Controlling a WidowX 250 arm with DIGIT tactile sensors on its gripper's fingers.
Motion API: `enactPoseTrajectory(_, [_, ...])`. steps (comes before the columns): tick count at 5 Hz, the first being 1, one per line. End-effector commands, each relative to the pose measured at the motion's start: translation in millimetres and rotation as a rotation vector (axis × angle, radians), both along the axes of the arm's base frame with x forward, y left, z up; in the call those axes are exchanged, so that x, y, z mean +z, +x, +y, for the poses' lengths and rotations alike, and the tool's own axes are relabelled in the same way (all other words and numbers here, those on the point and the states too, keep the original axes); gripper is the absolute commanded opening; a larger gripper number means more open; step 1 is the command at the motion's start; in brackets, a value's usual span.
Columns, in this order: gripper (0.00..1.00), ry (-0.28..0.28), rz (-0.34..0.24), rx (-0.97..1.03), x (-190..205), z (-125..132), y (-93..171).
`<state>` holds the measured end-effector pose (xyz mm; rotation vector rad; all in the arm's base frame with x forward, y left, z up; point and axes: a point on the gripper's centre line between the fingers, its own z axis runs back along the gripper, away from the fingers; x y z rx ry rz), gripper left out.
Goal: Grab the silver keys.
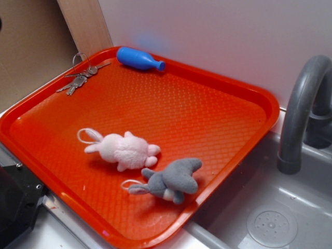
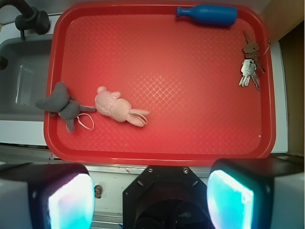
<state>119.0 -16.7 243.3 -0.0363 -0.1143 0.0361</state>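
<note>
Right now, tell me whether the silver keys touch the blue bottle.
Apart. The wrist view shows bare red tray between the silver keys and the blue bottle.

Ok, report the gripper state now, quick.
Gripper: open, holding nothing; its fingers sit wide apart, short of the red tray. Silver keys lie untouched in the tray's corner.

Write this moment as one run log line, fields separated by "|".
target: silver keys, tray corner, near blue bottle | gripper: open, empty, above near tray edge | grasp: not started
</note>
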Motion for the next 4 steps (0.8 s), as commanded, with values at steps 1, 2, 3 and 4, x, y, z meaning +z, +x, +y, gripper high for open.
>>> enactPoseTrajectory(1, [1.00, 0.000, 0.000, 0.000, 0.0, 0.0, 0.0])
enactPoseTrajectory(2, [1.00, 0.031, 0.017, 0.087, -17.2, 17.9, 49.7])
enactPoseTrajectory(3, [1.00, 0.050, 0.012, 0.173, -28.5, 43.2, 93.8])
enactPoseTrajectory(4, [1.00, 0.095, 0.014, 0.268, -40.2, 73.0, 123.1])
